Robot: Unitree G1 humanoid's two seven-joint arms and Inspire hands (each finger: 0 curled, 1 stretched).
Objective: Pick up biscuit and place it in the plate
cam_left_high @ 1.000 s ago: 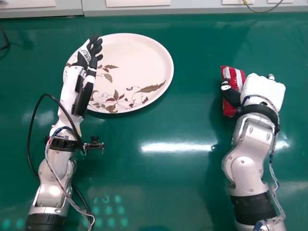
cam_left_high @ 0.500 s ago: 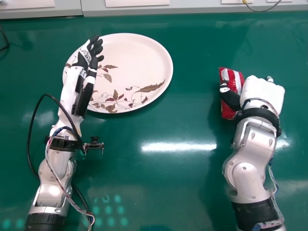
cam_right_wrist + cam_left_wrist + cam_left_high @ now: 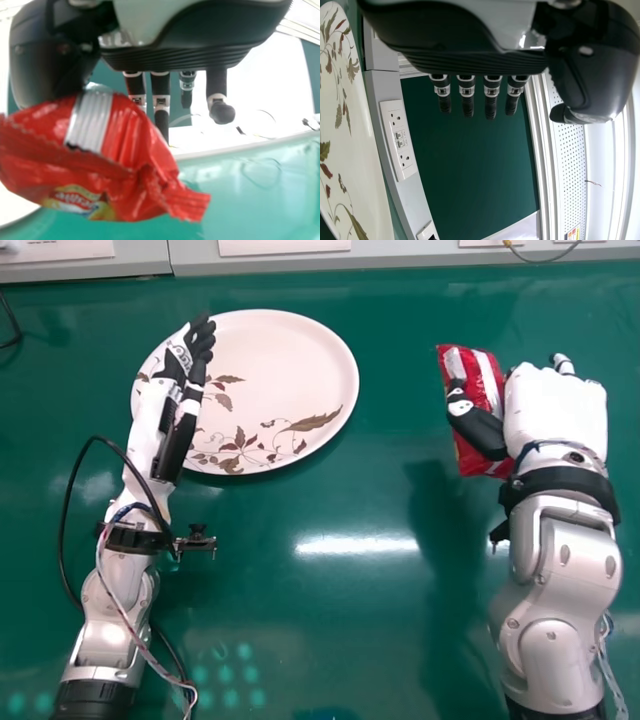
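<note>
With fingers half-bent, the biscuit [image 3: 486, 385] is being held by the right hand [image 3: 556, 415], its jagged seal [image 3: 189, 202] being shown in the right wrist view; the plate [image 3: 290, 370] is being overlapped by the straight-fingered left hand [image 3: 180, 358].

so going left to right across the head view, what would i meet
black cord at the left edge → plate → red biscuit packet → back of the right hand
</note>
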